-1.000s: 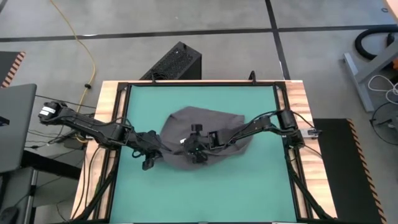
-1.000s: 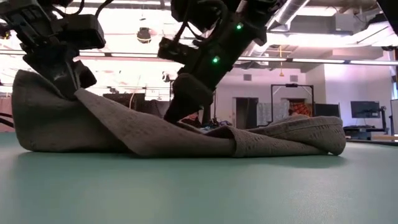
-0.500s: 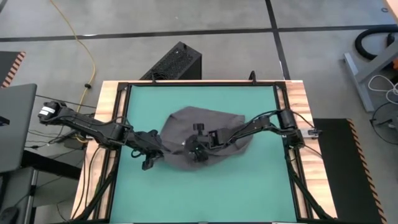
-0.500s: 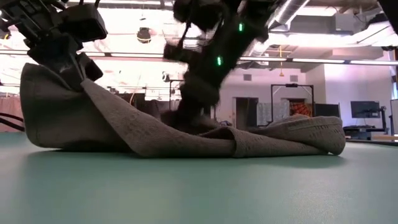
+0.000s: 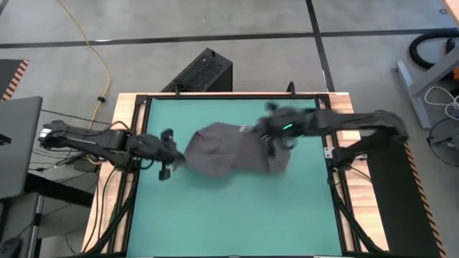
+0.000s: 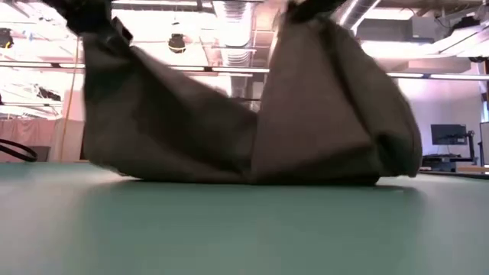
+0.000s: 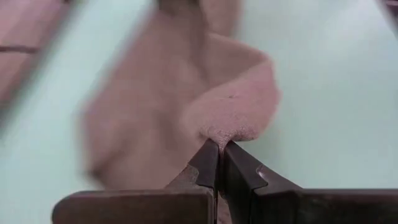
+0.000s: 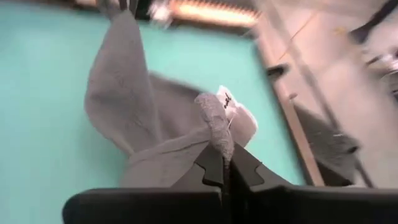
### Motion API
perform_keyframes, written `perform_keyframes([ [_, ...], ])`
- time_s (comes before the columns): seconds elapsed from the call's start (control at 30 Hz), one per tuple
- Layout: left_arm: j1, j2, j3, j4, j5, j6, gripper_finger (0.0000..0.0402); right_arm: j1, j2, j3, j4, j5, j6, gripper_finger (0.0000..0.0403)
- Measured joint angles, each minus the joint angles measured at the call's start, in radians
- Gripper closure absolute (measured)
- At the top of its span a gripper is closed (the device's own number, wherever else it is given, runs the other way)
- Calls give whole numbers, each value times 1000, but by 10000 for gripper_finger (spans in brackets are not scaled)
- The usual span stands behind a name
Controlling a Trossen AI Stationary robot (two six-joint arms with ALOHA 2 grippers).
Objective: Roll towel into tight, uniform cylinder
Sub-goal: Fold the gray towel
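The towel (image 5: 229,149) hangs bunched over the middle of the green-topped desk (image 5: 237,215), pinched at opposite edges by the left gripper (image 7: 219,148) and right gripper (image 8: 222,155), both clamped on cloth. No roll exists yet; spreading and rolling remain.

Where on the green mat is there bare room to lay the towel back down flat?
The widest bare strip of green mat runs between the towel and the near table edge. A narrower strip lies beyond the towel. The middle band is crowded: left gripper and right gripper, both shut on the towel, hold it up.
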Motion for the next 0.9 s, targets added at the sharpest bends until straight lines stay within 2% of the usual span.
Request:
perform_keyframes([
  [0.17, 98, -37, 148, -58, -267, 124, 401, -131, -332, -79, 182, -47, -64, 382],
  [0.3, 200, -35, 319, 8, -389, 219, 401, -242, -503, -93, 379, -160, -71, 386],
  [0.4, 254, -27, 446, 22, -342, 271, 401, -289, -585, -89, 463, -276, -66, 386],
  [0.5, 282, -12, 551, 10, -259, 289, 401, -305, -644, -91, 427, -347, -65, 387],
  [0.7, 286, 3, 658, -19, -202, 275, 401, -303, -696, -93, 263, -342, -64, 387],
  [0.9, 286, -4, 680, -34, -145, 235, 401, -303, -689, -93, 258, -343, -37, 387],
])
